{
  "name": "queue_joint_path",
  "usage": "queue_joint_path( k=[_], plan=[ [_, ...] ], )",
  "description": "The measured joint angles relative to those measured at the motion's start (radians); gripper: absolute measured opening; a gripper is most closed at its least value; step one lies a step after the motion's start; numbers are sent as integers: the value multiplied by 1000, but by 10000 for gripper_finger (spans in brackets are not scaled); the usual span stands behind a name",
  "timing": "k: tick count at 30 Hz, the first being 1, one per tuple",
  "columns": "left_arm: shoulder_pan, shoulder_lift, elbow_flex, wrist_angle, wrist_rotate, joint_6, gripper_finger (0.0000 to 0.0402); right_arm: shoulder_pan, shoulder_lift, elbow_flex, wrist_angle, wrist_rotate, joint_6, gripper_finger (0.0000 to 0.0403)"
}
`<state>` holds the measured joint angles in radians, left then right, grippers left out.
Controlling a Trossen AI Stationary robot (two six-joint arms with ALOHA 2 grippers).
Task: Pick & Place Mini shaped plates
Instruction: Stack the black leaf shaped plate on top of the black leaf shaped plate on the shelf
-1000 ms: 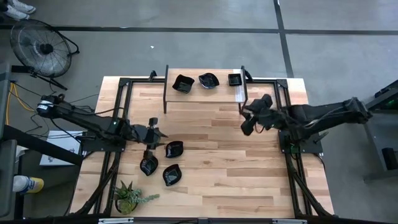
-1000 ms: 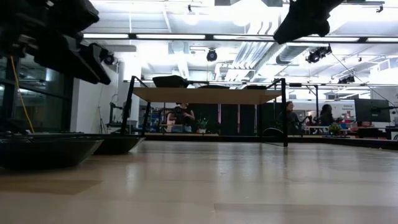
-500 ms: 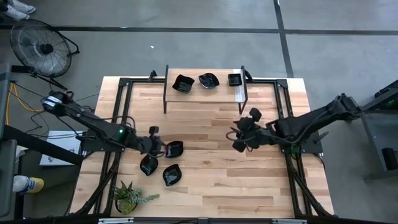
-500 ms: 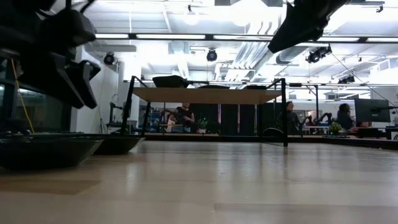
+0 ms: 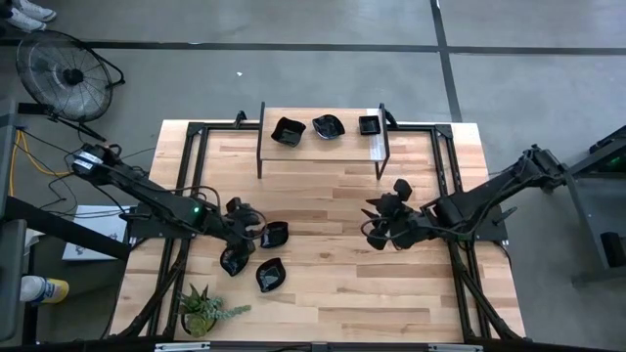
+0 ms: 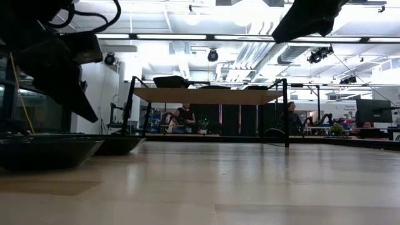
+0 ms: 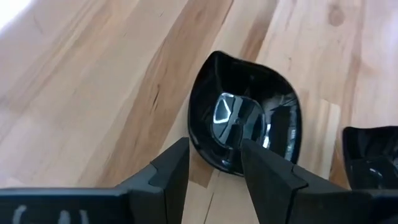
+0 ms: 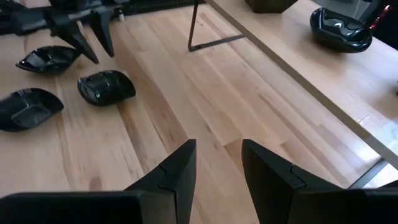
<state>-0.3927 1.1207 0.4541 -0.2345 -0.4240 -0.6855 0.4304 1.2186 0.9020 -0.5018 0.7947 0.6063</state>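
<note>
Three black plates (image 5: 259,256) lie on the table (image 5: 323,293) near the plant (image 5: 203,311); three more sit on the shelf (image 5: 323,143). Left pincer (image 7: 214,163), released, hovers over one plate (image 7: 245,129). Right pincer (image 8: 217,163), parted, holds nothing.

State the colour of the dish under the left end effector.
Glossy black dish, clearest in the left wrist view.

Glossy black plates (image 7: 245,134) mirror the ceiling lights on a table (image 5: 333,284) of pale, smooth wooden planks with visible grain and a faint sheen. A raised shelf (image 5: 323,147) of the same light wood stands on thin dark metal legs. The gripper fingers (image 8: 177,171) look like matt black plastic.
</note>
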Motion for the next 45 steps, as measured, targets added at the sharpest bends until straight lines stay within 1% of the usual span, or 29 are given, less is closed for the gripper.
queue_joint_path(
  k=[4, 14, 20, 24, 27, 30, 32, 34, 35, 38, 42, 45],
  plan=[
    [0, 28, 0, 0, -5, -56, 145, 24, 0, 0, 0, 34, 19, 124],
    [0, 79, 0, 2, 8, -127, 145, 44, 10, 0, 8, 46, 23, 124],
    [0, 107, 0, -1, 9, -127, 145, 44, 88, 0, 14, 55, 24, 124],
    [0, 107, 0, 0, 1, -129, 145, 44, 146, 0, 15, 29, 25, 124],
    [0, 107, 0, 4, 20, -154, 145, 44, 184, 0, 34, 22, 26, 124],
    [0, 107, 0, 28, 27, -163, 145, 44, 216, 0, 59, 24, 21, 124],
    [0, 107, 0, 58, 26, -137, 145, 44, 232, 0, 63, 28, 18, 124],
    [0, 107, 0, 81, 26, -32, 145, 44, 245, 0, 63, 33, 17, 124],
    [0, 107, 0, 90, 28, 56, 145, 44, 249, 0, 61, 32, 17, 124],
    [0, 107, 0, 121, 56, 386, 145, 44, 254, 0, 59, 26, 16, 124],
    [0, 107, 5, 131, 145, 783, 145, 44, 254, 0, 59, 18, 20, 124],
    [0, 107, 5, 128, 217, 1011, 145, 44, 254, 0, 59, 18, 19, 124]
  ],
)
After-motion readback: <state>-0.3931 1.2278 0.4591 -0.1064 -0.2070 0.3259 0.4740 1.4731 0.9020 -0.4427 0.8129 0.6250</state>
